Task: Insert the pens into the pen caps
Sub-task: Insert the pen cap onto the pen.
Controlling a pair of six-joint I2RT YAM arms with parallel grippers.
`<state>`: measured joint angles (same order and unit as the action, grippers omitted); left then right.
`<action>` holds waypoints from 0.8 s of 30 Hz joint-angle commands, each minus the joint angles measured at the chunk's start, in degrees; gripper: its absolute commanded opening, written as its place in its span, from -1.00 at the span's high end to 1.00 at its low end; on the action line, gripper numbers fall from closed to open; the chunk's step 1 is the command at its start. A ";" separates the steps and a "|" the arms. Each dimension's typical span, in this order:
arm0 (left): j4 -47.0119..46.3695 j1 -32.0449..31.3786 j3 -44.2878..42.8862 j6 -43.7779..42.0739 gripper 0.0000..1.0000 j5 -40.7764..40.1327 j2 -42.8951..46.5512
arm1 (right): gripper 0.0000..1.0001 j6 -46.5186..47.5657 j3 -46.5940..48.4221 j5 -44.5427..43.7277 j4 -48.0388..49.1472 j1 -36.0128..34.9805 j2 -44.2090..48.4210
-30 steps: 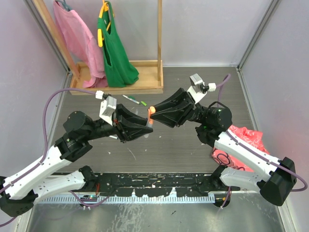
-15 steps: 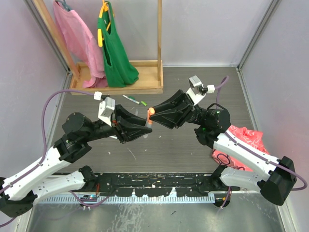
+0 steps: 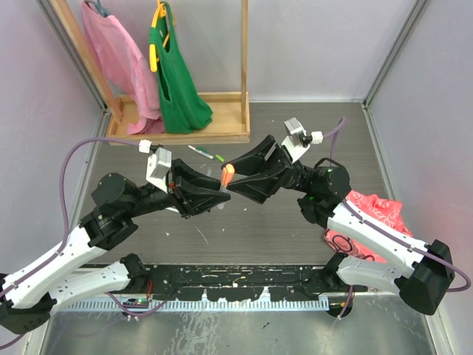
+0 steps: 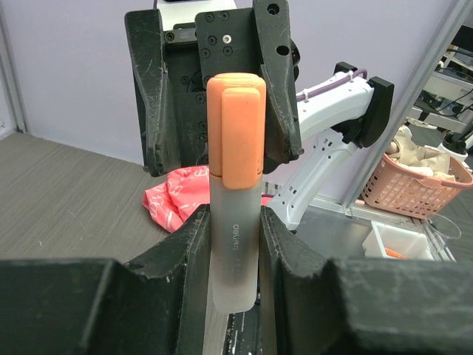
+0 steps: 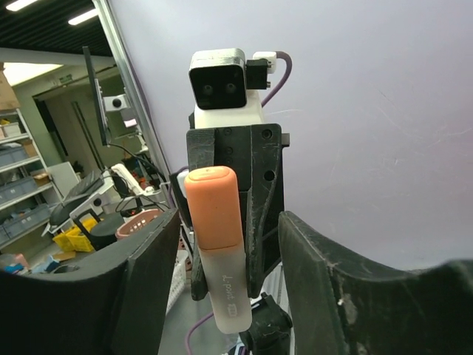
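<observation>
Left gripper clamps the pen by its barrel, held off the table in front of the wooden rack. Right gripper gapes wide around the orange pen cap, touching nothing. I judge the right arm should back away sideways, across the pen's axis, no snagging. Barrel frosted grey-white with lettering; cap looks fully seated.

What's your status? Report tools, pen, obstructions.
Left tool shut on pen barrel. Right tool open, clear of orange cap. Cap seated on pen, held above table. No obstruction in view.
</observation>
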<state>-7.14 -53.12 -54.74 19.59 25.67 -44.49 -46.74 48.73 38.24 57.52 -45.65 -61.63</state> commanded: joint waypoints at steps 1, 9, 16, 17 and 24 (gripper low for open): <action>-3.78 0.17 -0.06 -0.96 1.00 -0.80 1.23 | -0.27 3.19 1.58 -0.76 -1.74 -0.23 2.53; 2.97 0.21 -0.94 -2.88 1.00 -5.95 4.16 | -0.48 11.18 2.20 -8.97 -15.36 -0.23 9.19; 13.32 0.19 -4.06 -6.88 1.00 -11.30 4.23 | -0.48 11.78 6.40 -25.88 -31.24 -0.24 12.13; 14.51 0.21 -4.46 -7.07 1.00 -12.14 3.97 | -0.47 11.45 7.72 -28.74 -34.39 -0.23 11.97; 22.11 0.22 -8.31 -9.91 1.00 -19.90 0.79 | -0.43 11.43 16.96 -38.39 -52.15 -0.23 7.46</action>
<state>10.50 -53.12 -59.46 12.75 11.81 -42.19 -35.97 60.01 8.49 16.25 -45.69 -52.01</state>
